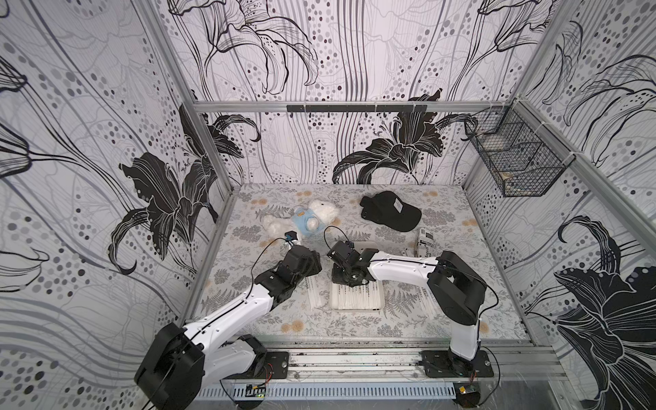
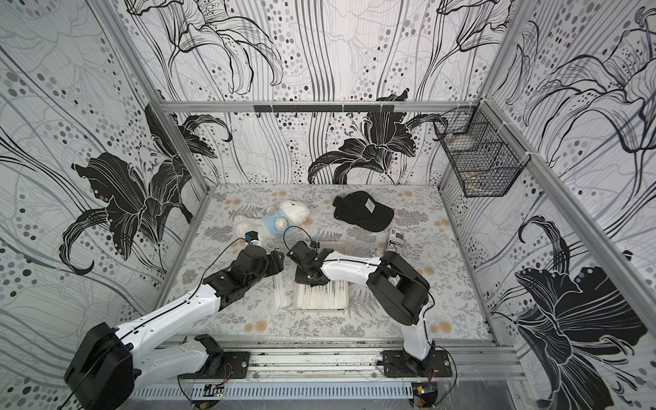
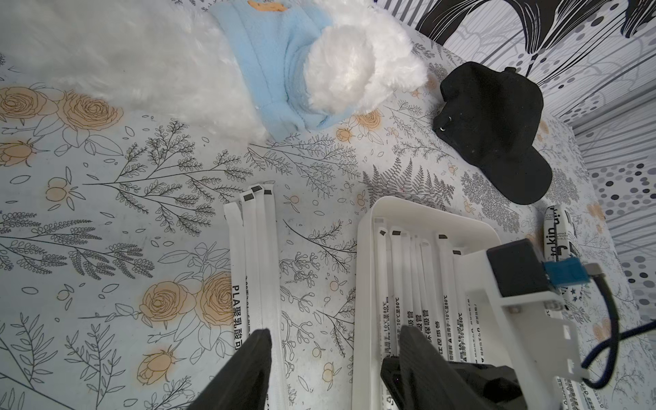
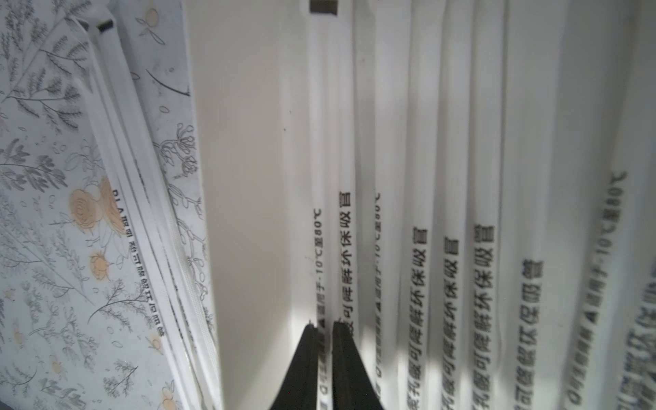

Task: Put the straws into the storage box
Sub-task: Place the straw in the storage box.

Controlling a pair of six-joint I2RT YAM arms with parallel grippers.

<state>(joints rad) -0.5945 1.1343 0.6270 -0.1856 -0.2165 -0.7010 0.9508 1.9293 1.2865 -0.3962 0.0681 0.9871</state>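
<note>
The storage box [image 1: 356, 308] is a shallow white tray in mid-table with several straws [image 1: 358, 296] lying side by side in it. In the wrist views its rim [image 3: 362, 269] and inner wall [image 4: 241, 177] show, and the printed straws [image 4: 451, 248] fill it. My right gripper [image 4: 324, 324] is down inside the tray, its jaws only a slit apart with one straw [image 4: 321, 142] between them. A small bundle of straws [image 3: 261, 255] lies on the cloth left of the tray [image 2: 280, 291]. My left gripper [image 3: 335, 332] hovers open over the bundle and the tray's left rim, holding nothing.
A white plush bear in a blue shirt [image 1: 312, 220] and a black cap [image 1: 390, 211] lie behind the tray. A short printed white packet [image 1: 425, 241] sits at its back right. A black wire mesh basket [image 1: 514, 156] hangs on the right wall.
</note>
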